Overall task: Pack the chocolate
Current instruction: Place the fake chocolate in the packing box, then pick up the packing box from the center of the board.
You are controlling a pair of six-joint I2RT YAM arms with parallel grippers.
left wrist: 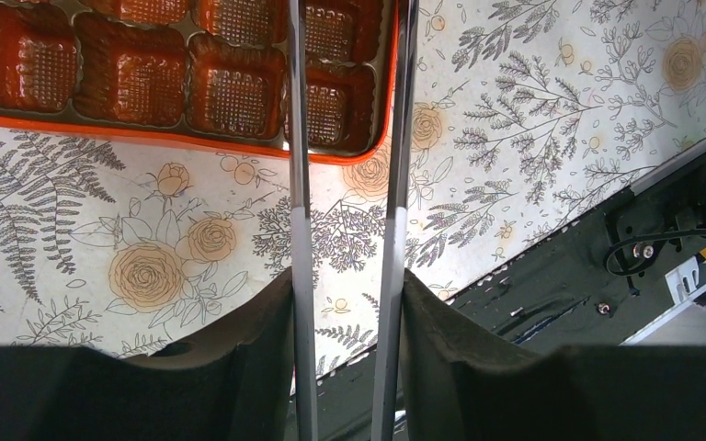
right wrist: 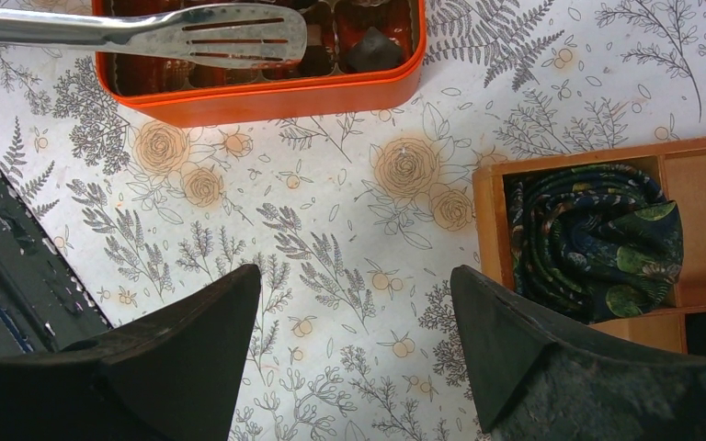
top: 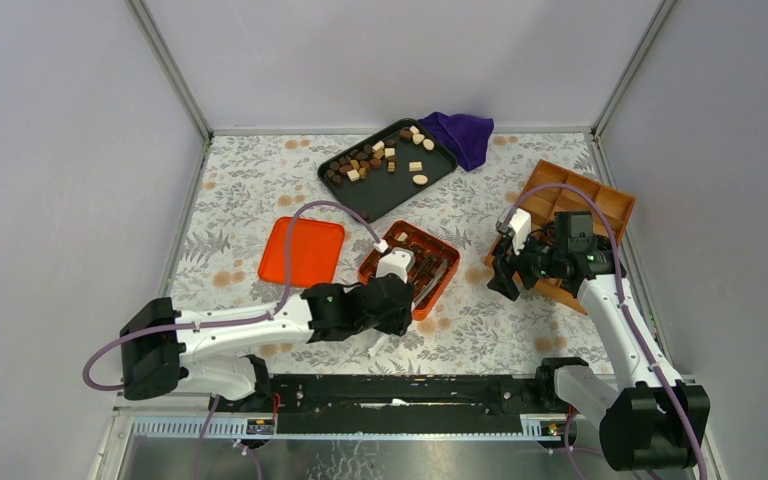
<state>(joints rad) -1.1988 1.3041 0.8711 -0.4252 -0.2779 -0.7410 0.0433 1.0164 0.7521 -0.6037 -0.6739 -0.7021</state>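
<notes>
the chocolate point(top: 360, 163) is seen mostly on a black tray point(top: 387, 195) at the far side of the surface point(top: 250, 190), at 12 o'clock from an orange box point(top: 438, 288). brown and cream pieces are scattered over the tray. one dark piece point(right wrist: 372, 50) is lodged in a corner compartment of the box. the moulded cells shown by the left wrist view are bare.

a pair of metal tongs point(left wrist: 300, 184) is grasped by the left fingers point(left wrist: 239, 367): both arms are pressed against the inner faces, and the slotted tips are held over the box. the right fingers point(right wrist: 175, 367) are spread wide with nothing between them, hanging above the surface at 3 o'clock from the box.

an orange lid point(top: 302, 250) is laid flat at 9 o'clock from the box. a wooden divided box point(top: 600, 205) is placed at 3 o'clock, and a dark green patterned roll point(right wrist: 597, 239) is tucked into one of its compartments. a purple cloth point(top: 460, 135) is bunched at 1 o'clock, just beside the tray.
</notes>
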